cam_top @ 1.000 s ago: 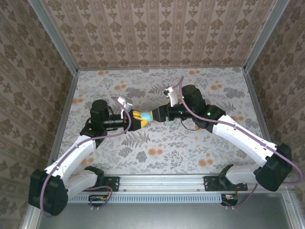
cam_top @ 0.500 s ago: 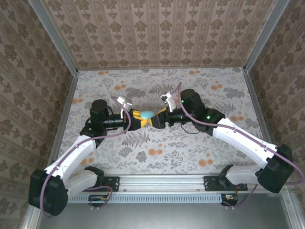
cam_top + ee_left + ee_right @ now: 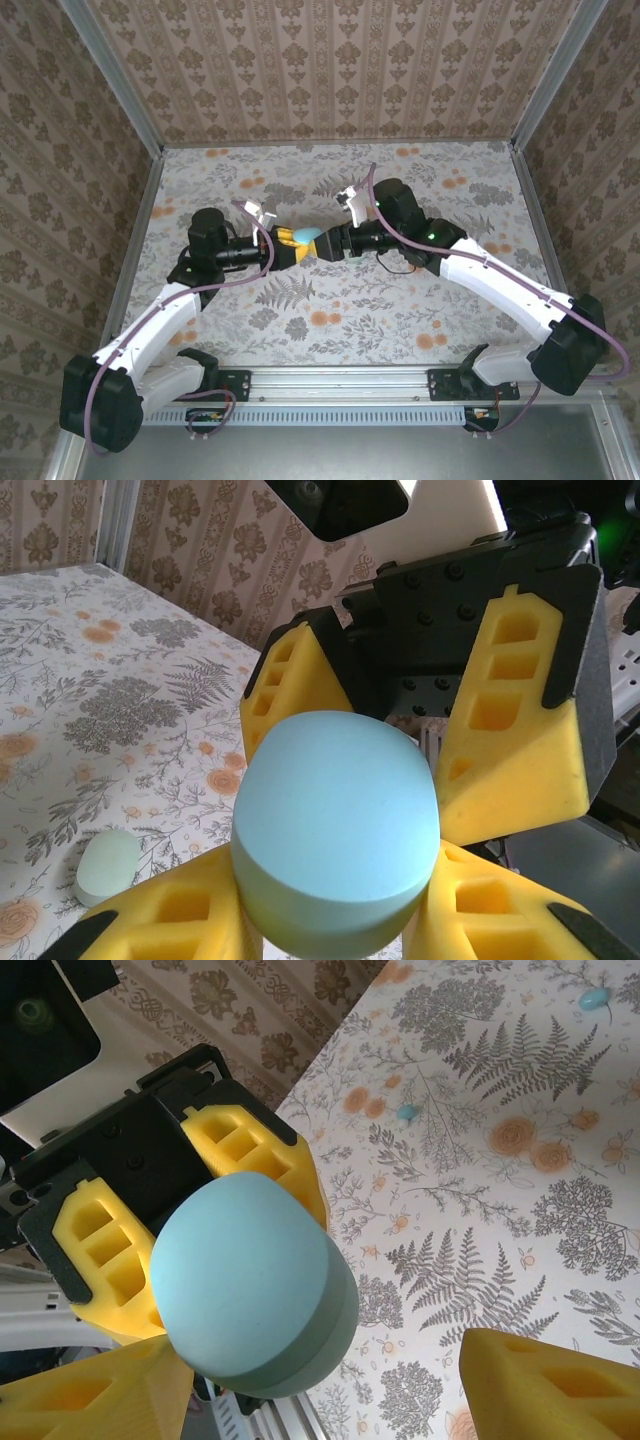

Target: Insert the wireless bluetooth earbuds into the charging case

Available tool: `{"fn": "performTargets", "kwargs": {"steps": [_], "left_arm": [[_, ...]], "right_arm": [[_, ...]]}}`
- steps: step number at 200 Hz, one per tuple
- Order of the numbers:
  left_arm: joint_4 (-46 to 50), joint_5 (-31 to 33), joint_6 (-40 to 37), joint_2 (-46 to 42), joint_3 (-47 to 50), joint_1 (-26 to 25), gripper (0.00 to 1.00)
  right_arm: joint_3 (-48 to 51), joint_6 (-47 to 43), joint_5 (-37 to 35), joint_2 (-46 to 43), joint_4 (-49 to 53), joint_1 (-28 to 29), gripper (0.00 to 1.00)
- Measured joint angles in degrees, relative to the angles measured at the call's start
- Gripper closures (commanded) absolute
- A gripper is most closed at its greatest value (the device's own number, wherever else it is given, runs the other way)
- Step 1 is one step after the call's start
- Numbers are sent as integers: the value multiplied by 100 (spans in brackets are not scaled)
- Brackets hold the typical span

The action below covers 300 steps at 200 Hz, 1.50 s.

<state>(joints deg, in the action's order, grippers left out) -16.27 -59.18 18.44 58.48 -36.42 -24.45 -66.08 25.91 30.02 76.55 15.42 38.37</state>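
Reach closes: our spread right hand (image 3: 323,243) has moved in to flank the teal-blue charging case (image 3: 305,237) our left hand (image 3: 289,243) pinches, earbuds (image 3: 594,998) waiting on the tabletop (image 3: 480,1210).

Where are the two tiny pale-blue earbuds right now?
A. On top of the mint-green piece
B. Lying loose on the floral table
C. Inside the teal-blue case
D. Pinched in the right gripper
B: the right wrist view shows one earbud and a second earbud lying apart on the floral table, well clear of the teal-blue case.
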Motion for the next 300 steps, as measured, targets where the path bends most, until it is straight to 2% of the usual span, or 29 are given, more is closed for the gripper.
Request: {"fn": "performTargets", "kwargs": {"steps": [56,101,154,223,270,300], "left_arm": [[61,136,-4,0,2,0,92],[144,-151,-15,-28,2,-103,92],[269,-114,-26,-35,2,-68,92],[319,-98,-24,-164,2,177,92],[992,-4,-129,-490,-15,669,92],[1882,125,-354,-861,-236,1248,92]], "right_arm": [[-24,437,341,87,-85,-216,30],[-199,695,216,186,-251,-516,30],[-190,855,192,203,-249,-511,30],[-7,1005,35,-328,-149,-511,29],[0,1082,-540,-402,48,-514,34],[-133,1200,-1078,214,116,-459,38]]}}
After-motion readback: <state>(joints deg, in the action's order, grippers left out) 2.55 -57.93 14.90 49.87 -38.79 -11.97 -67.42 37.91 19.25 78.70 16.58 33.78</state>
